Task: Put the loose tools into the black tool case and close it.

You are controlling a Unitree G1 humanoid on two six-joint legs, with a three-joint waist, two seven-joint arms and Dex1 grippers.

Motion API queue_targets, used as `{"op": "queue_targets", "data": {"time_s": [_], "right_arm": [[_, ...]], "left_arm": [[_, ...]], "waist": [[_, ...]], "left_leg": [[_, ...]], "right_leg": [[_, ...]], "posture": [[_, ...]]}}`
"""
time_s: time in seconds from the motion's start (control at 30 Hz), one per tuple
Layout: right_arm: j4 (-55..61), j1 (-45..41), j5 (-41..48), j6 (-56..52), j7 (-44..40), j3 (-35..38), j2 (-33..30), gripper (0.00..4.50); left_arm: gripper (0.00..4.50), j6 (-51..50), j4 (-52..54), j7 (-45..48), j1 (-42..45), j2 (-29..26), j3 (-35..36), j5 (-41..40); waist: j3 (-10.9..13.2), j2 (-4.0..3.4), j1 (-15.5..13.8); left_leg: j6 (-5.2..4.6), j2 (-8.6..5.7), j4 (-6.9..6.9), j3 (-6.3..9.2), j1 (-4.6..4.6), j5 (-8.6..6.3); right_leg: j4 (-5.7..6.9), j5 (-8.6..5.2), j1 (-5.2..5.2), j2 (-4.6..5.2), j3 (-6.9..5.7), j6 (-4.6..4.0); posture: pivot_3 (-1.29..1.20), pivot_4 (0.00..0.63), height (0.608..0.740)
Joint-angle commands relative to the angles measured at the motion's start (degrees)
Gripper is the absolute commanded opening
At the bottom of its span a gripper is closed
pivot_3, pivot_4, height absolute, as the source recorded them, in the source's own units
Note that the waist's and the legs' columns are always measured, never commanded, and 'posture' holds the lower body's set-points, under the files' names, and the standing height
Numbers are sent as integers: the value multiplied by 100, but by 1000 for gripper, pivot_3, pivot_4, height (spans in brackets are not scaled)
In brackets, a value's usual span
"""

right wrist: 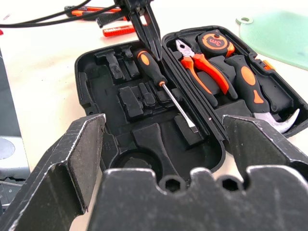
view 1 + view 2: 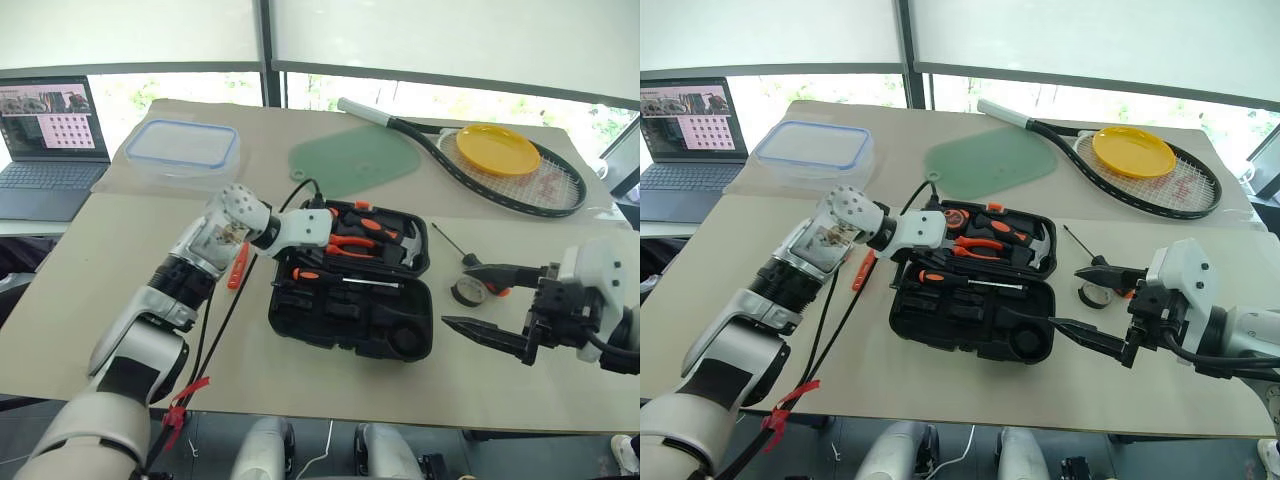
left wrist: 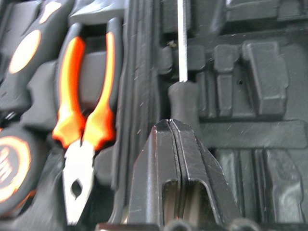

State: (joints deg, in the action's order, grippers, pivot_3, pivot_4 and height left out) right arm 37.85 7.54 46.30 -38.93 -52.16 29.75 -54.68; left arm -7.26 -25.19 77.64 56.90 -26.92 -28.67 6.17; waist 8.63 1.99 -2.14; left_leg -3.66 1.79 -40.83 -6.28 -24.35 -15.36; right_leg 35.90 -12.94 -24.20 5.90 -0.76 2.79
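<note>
Surface: we see a tan table [image 2: 100, 250], the black tool case [image 2: 352, 325] lying open at its middle.
Risk: we judge the screwdriver [image 1: 161, 79] may sit proud of its slot near the hinge, so the lid could jam.
Left gripper [image 1: 147, 36]: fingers pressed together, empty, tips just above the screwdriver handle.
Right gripper [image 2: 480, 300]: spread wide, empty, hovering beside the case near the tape roll [image 2: 467, 291].
Loose: utility knife [image 2: 237, 266] lies left of the case.

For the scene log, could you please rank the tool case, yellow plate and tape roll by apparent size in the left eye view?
1. black tool case
2. yellow plate, farther from the camera
3. tape roll
</note>
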Motion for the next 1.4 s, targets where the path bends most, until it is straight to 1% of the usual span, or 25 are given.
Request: {"op": "queue_targets", "data": {"time_s": [0.03,0.37,0.5,0.77,0.87,0.97,1.17,1.4], "right_arm": [[121,22,42,60,60,172,25,4500],[136,52,148,-34,121,279,28,4500],[130,76,152,-41,102,316,23,4500],[106,62,204,-66,98,344,-27,4500],[95,76,199,-71,90,345,-37,4500],[103,84,218,-85,97,367,-34,4500],[139,118,268,-122,129,422,-17,4500],[217,181,342,-151,208,446,11,4500]], "left_arm": [[56,239,-48,-25,-30,76,-107,196],[56,828,-514,-315,-42,229,-175,591],[56,532,-410,-212,70,312,87,374],[56,41,152,-75,271,354,660,-198],[56,-53,465,70,93,285,589,-243],[56,74,540,47,-84,228,412,-92],[56,453,175,-175,-138,240,156,278],[56,854,-321,-373,-94,393,24,531]], "waist": [[0,0,2],[-2,0,1],[-2,-1,2],[-1,0,-1],[-2,-1,7],[-2,-1,10],[-1,0,-7],[-2,-1,-16]], "left_leg": [[0,0,0,0,1,0],[-2,0,-1,0,7,-1],[-2,0,-1,0,7,-1],[-2,0,-3,0,0,-1],[-2,0,-3,0,2,-1],[-2,0,-4,-1,4,-1],[-2,-2,-7,-1,2,-1],[-5,-2,-8,1,5,-2]], "right_leg": [[1,0,0,0,1,0],[1,1,8,3,1,1],[2,0,7,3,1,1],[3,1,2,3,1,2],[3,1,3,3,2,2],[5,1,3,2,2,2],[4,2,3,2,2,3],[5,3,9,6,1,4]], "posture": [[0,150,738],[0,150,738],[0,150,738],[0,150,738],[0,150,738],[0,150,738],[0,150,738],[0,150,738]]}}
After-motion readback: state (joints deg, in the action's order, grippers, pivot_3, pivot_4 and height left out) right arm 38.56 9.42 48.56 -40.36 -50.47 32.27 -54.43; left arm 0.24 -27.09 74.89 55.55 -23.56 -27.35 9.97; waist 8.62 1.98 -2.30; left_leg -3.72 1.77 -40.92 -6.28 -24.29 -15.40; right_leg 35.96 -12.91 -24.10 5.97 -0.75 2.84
